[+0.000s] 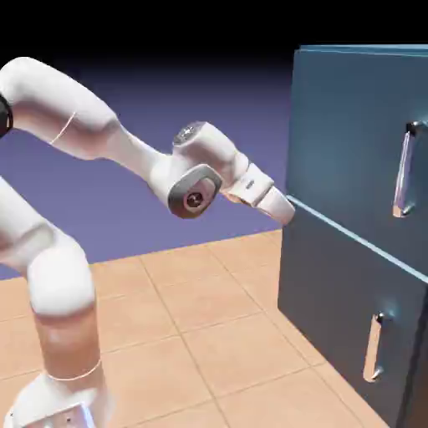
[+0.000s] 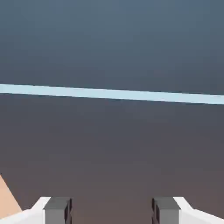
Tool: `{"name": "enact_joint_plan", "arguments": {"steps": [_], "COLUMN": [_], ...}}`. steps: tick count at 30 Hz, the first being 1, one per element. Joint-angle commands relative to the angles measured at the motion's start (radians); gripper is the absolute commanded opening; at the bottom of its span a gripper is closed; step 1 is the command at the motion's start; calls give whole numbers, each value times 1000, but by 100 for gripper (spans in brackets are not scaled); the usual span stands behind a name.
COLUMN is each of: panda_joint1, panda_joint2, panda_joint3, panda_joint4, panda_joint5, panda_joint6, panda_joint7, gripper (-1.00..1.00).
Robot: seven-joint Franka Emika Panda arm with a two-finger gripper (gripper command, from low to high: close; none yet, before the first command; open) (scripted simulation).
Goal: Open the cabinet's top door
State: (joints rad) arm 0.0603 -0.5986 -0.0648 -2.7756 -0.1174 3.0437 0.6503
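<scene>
The dark teal-blue cabinet (image 1: 334, 276) fills the exterior view's right side. Its top door (image 1: 351, 134) is the larger upper panel, and it lies flush and closed, with a long vertical silver handle (image 1: 405, 170) near its right edge. My gripper (image 1: 288, 209) is right at the cabinet's left front edge, level with the seam between the two panels and well left of the handle. In the hand view my gripper (image 2: 111, 210) is open, its fingertips (image 2: 57, 209) wide apart with nothing between them, facing flat teal panel crossed by the pale seam line (image 2: 112, 94).
The shorter lower panel (image 1: 343, 318) has a small silver handle (image 1: 374, 347). An orange tiled floor (image 1: 192, 326) stretches between the robot's base and the cabinet, and a sliver of floor (image 2: 8, 201) shows in the hand view's lower left corner.
</scene>
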Motion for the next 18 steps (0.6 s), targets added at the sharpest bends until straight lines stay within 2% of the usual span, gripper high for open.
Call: {"name": "enact_joint_plan", "arguments": {"steps": [1, 18], "panda_joint1": [18, 322], "panda_joint2": [-11, -191], "panda_joint3": [-24, -433], "panda_joint4": [13, 230], "panda_joint5": [-44, -783], "panda_joint6": [2, 44], "panda_joint7": [-34, -605], "gripper": [0, 0]}}
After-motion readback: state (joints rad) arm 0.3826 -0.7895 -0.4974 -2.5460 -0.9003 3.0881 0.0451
